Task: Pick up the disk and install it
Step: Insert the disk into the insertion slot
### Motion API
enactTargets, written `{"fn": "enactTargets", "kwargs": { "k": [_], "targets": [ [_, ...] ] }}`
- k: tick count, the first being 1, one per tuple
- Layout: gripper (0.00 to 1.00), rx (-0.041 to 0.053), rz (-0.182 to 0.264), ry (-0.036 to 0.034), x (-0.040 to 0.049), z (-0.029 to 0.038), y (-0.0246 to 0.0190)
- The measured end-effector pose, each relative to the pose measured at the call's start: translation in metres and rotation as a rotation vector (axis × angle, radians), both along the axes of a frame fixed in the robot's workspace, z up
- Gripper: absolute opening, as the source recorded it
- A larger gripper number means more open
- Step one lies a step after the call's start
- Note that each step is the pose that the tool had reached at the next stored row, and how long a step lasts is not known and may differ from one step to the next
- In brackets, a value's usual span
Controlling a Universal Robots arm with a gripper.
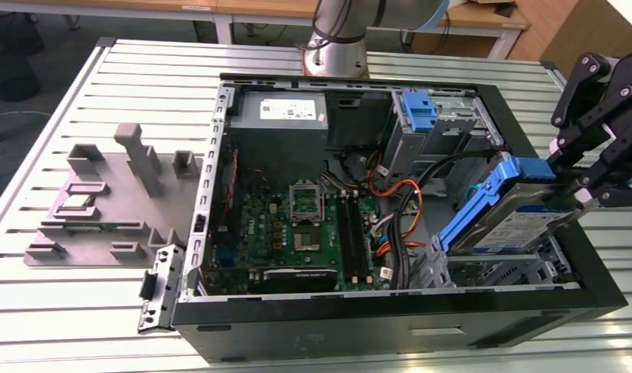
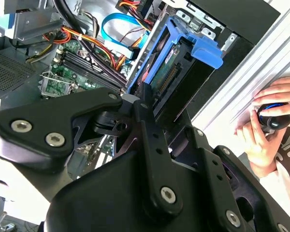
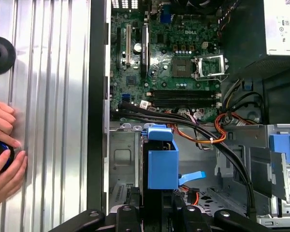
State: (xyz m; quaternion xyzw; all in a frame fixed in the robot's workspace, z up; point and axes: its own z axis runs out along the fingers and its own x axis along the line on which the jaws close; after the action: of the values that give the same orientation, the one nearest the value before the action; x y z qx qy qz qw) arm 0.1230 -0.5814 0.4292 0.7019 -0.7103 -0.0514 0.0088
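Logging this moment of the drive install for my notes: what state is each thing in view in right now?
Disk: held tilted over the case's drive bay, not seated.
Gripper: shut on the disk's upper end.
Computer case: lying on its side, panel off, interior exposed.
CPU socket: uncovered, without a cooler.
Blue bracket: sitting in the far drive cage.
Person's hands: resting on the table beside the case, around a small dark object.

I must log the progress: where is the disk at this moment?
In the exterior view the disk is at the right, tilted, held by the gripper over the drive cage in the open computer case, right of the motherboard.
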Motion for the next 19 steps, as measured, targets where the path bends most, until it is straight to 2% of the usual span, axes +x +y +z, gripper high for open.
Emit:
{"fn": "enactTargets", "kwargs": {
  "k": [19],
  "targets": [
    [0.35,-0.0001,0.000,0.0000,0.0000,-0.0344,0.0000]
  ]
}}
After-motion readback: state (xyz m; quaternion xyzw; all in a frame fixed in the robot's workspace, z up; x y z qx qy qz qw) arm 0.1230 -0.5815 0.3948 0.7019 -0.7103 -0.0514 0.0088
